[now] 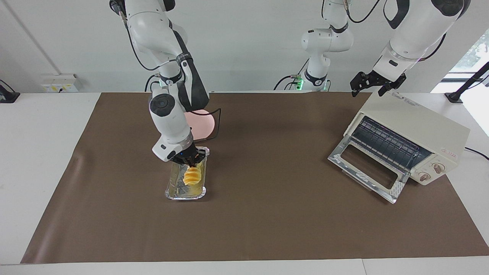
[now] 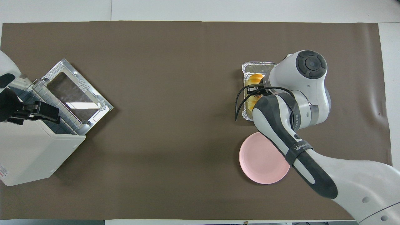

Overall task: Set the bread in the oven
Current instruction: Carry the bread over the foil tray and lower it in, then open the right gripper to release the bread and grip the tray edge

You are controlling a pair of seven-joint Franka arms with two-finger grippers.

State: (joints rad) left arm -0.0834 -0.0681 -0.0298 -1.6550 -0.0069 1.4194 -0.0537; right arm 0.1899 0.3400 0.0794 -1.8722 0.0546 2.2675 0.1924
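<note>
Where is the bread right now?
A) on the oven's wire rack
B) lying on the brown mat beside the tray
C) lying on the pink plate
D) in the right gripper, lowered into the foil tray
D: the right gripper is shut on the bread, which sits down inside the foil tray, with the pink plate bare.

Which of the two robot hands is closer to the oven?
The left gripper, open, hangs over the oven. The right gripper holds the bread in the foil tray.
</note>
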